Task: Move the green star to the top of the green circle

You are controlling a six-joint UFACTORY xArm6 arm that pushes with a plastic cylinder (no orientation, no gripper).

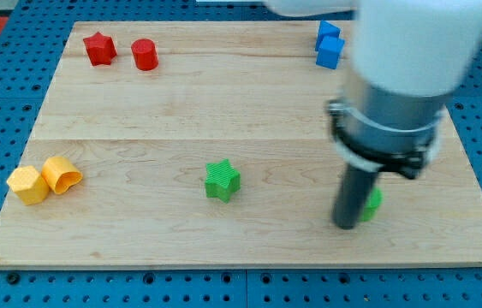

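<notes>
Green star [222, 180]: rests on the wooden board [223, 103], well apart to the view's left of the green circle [371, 204]. Rod tip [346, 226]: gripperless, holds nothing, touching the circle's left edge and partly hiding it, star untouched.

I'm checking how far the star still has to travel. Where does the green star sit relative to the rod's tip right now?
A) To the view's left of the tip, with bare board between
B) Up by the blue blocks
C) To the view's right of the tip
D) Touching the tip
A: the green star lies well to the view's left of my tip, apart from it, while the mostly hidden green circle peeks out right beside the rod.
</notes>
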